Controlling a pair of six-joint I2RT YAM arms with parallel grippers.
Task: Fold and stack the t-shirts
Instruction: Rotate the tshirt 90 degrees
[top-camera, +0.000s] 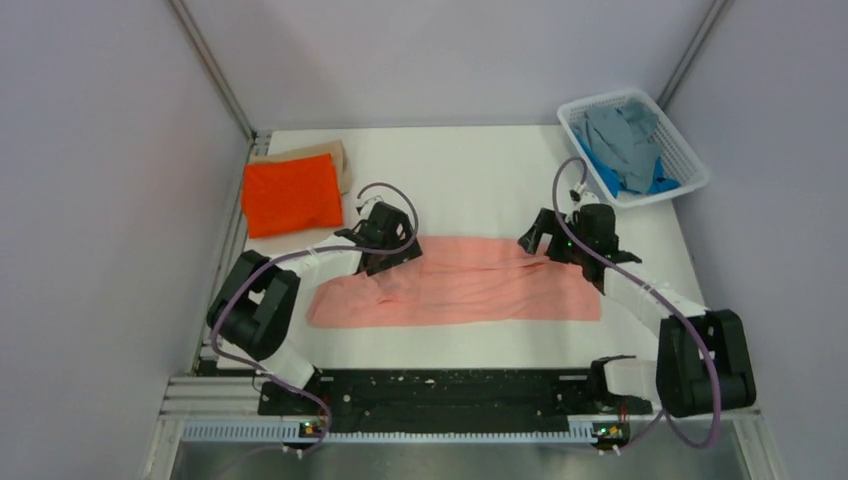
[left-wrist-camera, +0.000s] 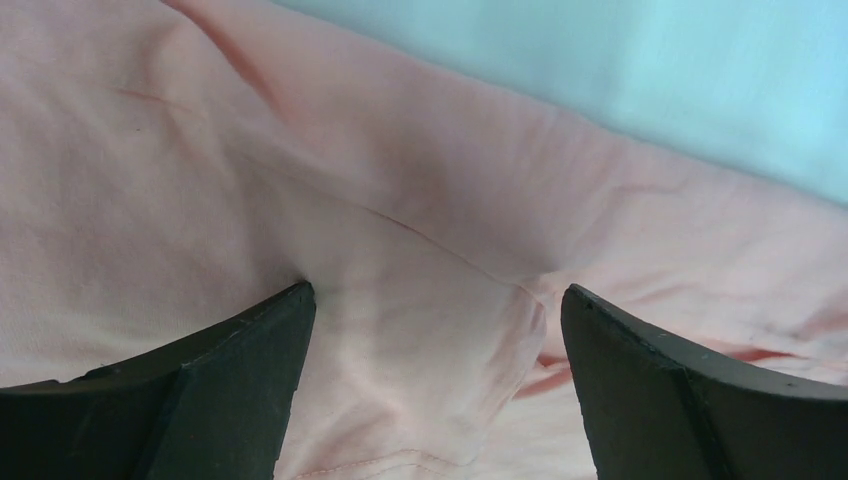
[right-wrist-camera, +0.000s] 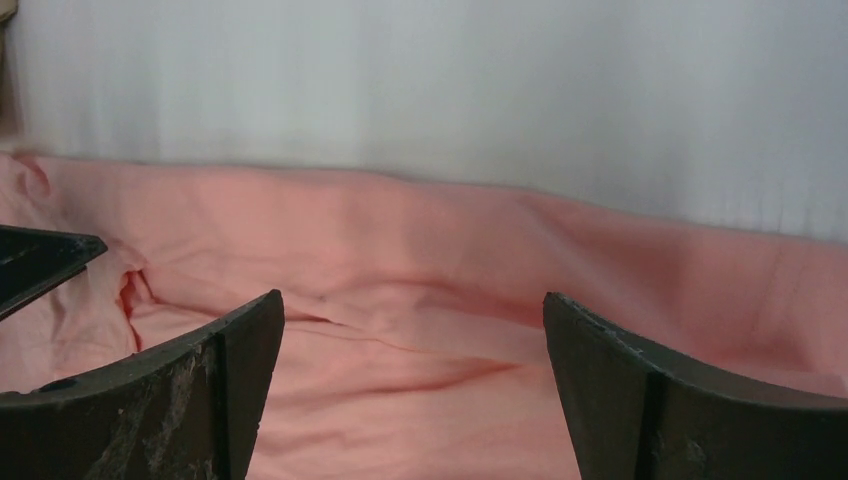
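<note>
The salmon pink t-shirt (top-camera: 470, 285) lies flat as a long band across the middle of the table. My left gripper (top-camera: 392, 262) is open, low over the shirt's left part; in the left wrist view (left-wrist-camera: 435, 300) a wrinkled fold with a hem lies between its fingers. My right gripper (top-camera: 545, 250) is open over the shirt's upper right edge; the right wrist view (right-wrist-camera: 415, 310) shows creased pink cloth (right-wrist-camera: 420, 270) between its fingers. A folded bright orange shirt (top-camera: 292, 194) lies on a folded tan shirt (top-camera: 325, 152) at the back left. Grey (top-camera: 622, 135) and blue (top-camera: 655, 183) shirts lie in the basket.
A white plastic mesh basket (top-camera: 690, 160) stands at the back right corner. The white table (top-camera: 470, 170) shows bare behind the pink shirt. Grey walls close in on the left, the right and the back. The arm bases sit on a black rail (top-camera: 450, 390) at the near edge.
</note>
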